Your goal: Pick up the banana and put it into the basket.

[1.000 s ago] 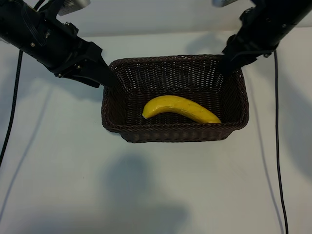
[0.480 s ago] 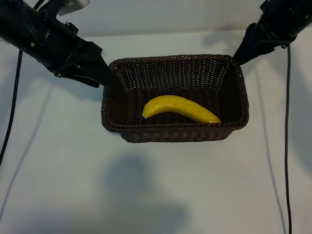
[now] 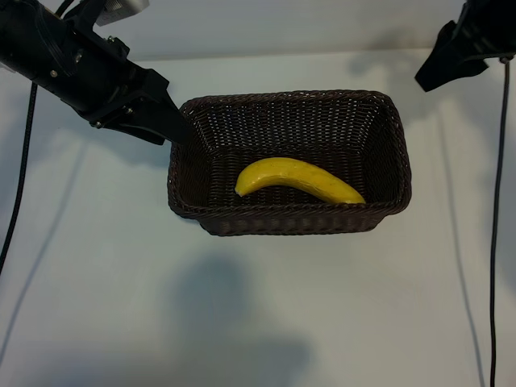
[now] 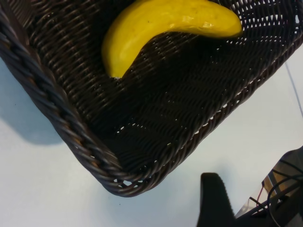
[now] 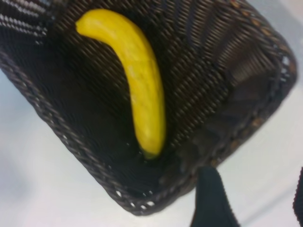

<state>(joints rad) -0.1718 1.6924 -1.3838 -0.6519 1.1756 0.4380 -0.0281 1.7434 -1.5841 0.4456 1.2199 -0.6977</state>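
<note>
The yellow banana (image 3: 297,179) lies on the floor of the dark brown wicker basket (image 3: 387,113), also seen as the banana (image 4: 156,23) in the basket (image 4: 71,127) and the banana (image 5: 142,90) in the basket (image 5: 61,127). My left gripper (image 3: 179,133) hangs just outside the basket's back left corner, open and empty; in its wrist view the left gripper (image 4: 258,205) shows one dark finger (image 4: 215,201) over the table. My right gripper (image 3: 427,79) is off the back right corner, raised and apart from the rim, open and empty, its one finger (image 5: 210,201) beside the corner.
The basket stands in the middle of a plain white table (image 3: 242,306). Black cables (image 3: 20,185) hang down both sides, the other cable (image 3: 493,242) at the right.
The right arm has drawn back up and to the right, from the basket's back right corner to clear of it. The left arm, banana and basket have not moved.
</note>
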